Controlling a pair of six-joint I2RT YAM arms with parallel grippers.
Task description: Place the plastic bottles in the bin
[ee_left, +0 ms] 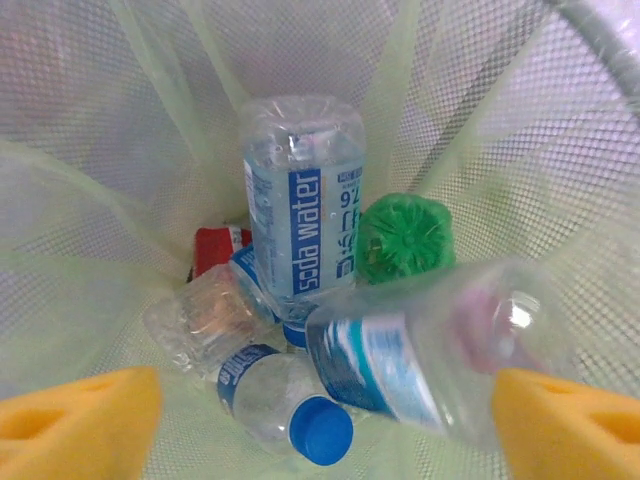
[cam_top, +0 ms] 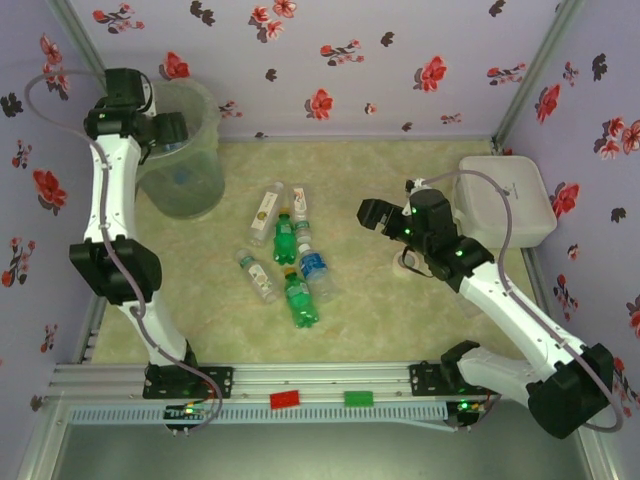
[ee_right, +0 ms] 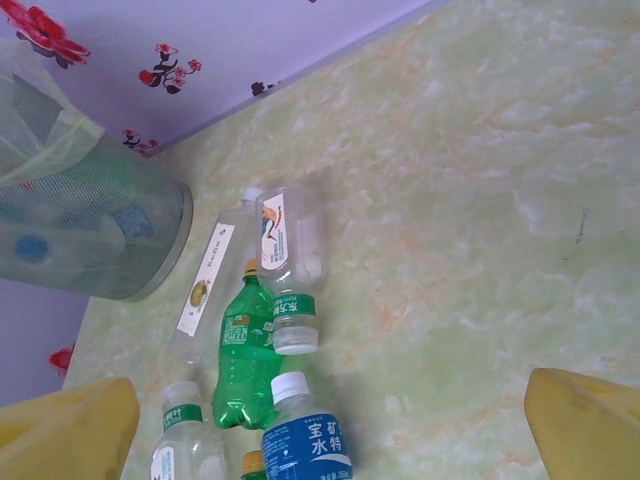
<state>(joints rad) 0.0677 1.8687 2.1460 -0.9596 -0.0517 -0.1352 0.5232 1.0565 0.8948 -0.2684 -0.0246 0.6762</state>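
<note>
Left end effector wide open over bin; right end effector spread, empty, near plastic bottles; white box beside.

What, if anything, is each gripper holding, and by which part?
Nothing. The left gripper and right gripper are open; a blurred bottle looks loose between the left one's pads.

A white rectangular lidded box stands toward 2 o'clock on the pale green marbled tabletop. A red block and a green block sit on the metal rail at 6 o'clock. Purple flower-print walls close the 9, 12 and 3 o'clock sides.
</note>
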